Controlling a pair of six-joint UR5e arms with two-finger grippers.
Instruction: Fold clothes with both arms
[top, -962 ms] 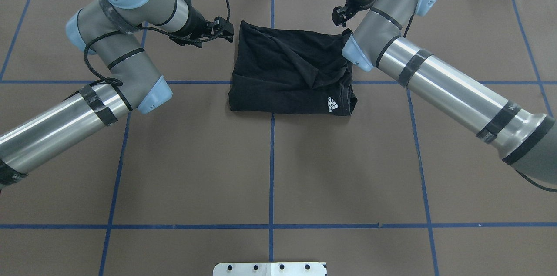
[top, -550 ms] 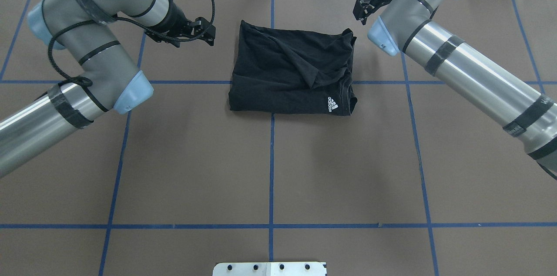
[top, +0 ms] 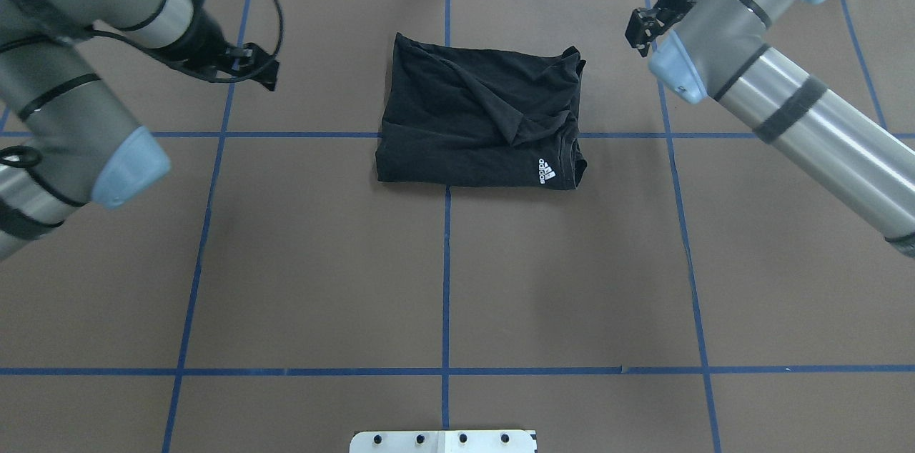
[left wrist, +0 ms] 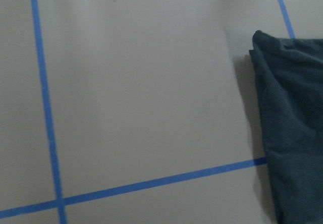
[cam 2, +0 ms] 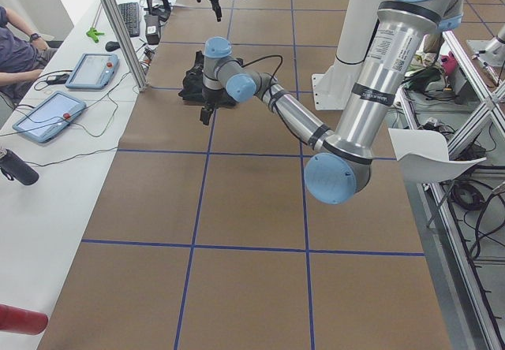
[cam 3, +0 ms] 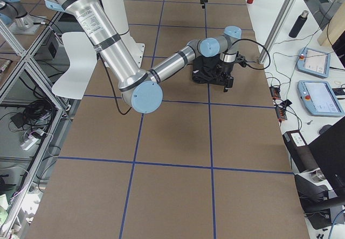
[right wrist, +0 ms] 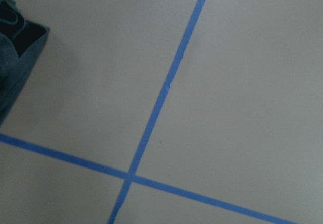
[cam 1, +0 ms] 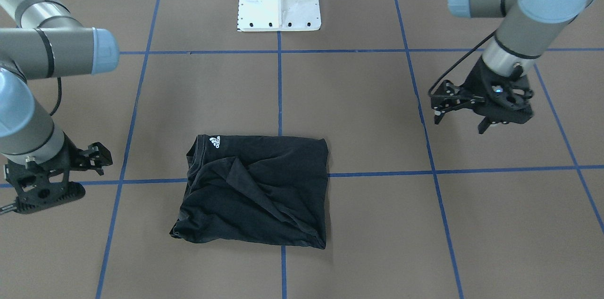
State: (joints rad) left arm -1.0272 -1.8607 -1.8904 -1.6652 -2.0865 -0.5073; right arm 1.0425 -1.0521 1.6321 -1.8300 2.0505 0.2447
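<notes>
As the T-shirt point(top: 465, 117) lies folded, we judge left arm point(top: 68, 106) and right arm point(top: 822, 131) hang aside to spare it; left jaws gape empty. Right jaws, likewise.

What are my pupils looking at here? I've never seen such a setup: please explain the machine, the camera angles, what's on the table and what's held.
Two silver-grey tubular robot arms with black two-finger grippers share one white pedestal base. One picture looks from behind the robot, one faces it, two from the table's ends, two from wrist cameras. On the brown table with blue tape lines lies a folded black T-shirt with a small white logo. The left gripper and right gripper hang either side of it, holding nothing.
</notes>
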